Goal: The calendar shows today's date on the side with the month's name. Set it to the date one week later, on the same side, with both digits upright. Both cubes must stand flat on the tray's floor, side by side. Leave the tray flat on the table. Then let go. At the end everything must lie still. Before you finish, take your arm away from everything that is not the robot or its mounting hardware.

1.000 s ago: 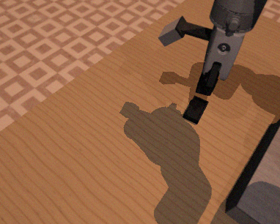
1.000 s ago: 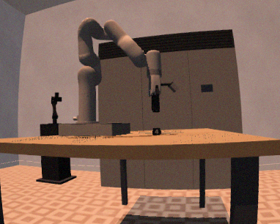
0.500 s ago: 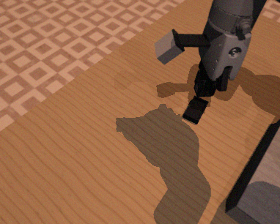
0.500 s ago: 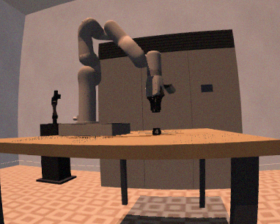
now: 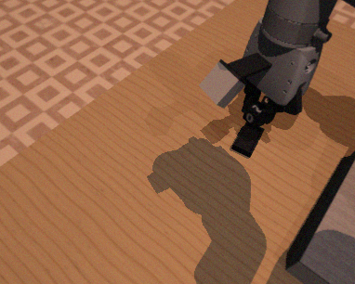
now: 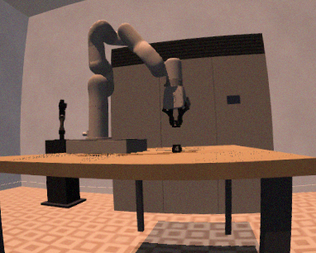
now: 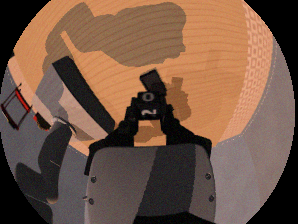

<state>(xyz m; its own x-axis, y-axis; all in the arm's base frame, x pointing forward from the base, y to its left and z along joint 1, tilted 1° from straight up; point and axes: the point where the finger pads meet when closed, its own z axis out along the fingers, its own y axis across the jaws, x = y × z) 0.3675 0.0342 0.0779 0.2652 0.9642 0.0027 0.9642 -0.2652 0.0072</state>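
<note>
My gripper (image 5: 255,115) hangs well above the table and is shut on a small black digit cube (image 7: 147,110) with a white 2 on its face. The held cube also shows between the fingertips in the exterior view (image 6: 175,122). A second black cube (image 5: 247,140) lies on the wooden table just below and in front of the gripper. It shows a white 4 in the exterior view (image 6: 176,148) and appears beyond the fingertips in the wrist view (image 7: 152,80). I cannot make out the tray or the month's name in any view.
The arm's grey base block (image 5: 334,232) with a dark side stands at the right, and also shows in the exterior view (image 6: 97,145). A grey camera box (image 5: 222,83) juts from the wrist. The table's far-left edge (image 5: 104,93) borders patterned floor.
</note>
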